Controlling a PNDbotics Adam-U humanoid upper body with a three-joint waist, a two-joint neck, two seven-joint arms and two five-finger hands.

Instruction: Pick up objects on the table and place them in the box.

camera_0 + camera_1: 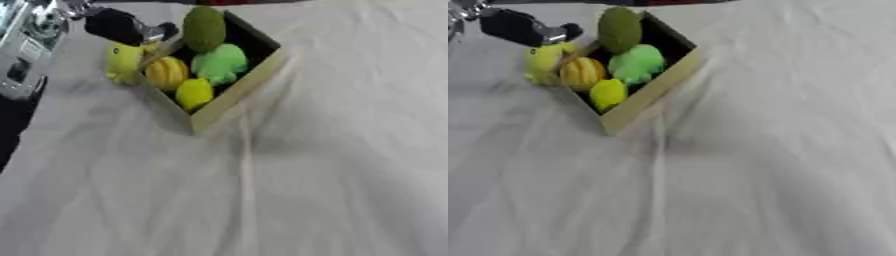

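Observation:
A tan cardboard box (pixel 229 98) stands askew at the upper middle of the white cloth. Inside it lie a dark green oval fruit (pixel 204 28), a light green lumpy thing (pixel 220 62), an orange striped gourd (pixel 167 72) and a yellow lemon (pixel 194 92). Just outside the box's left wall is a yellow toy with a dark dot (pixel 123 62). My black left hand (pixel 118 26) comes in from the upper left and sits on top of that toy, closed over its upper end. The right hand shows in no view.
My grey and black left arm shows along the left edge. The white cloth (pixel 262 190) is wrinkled, with a long fold running down from the box's near corner.

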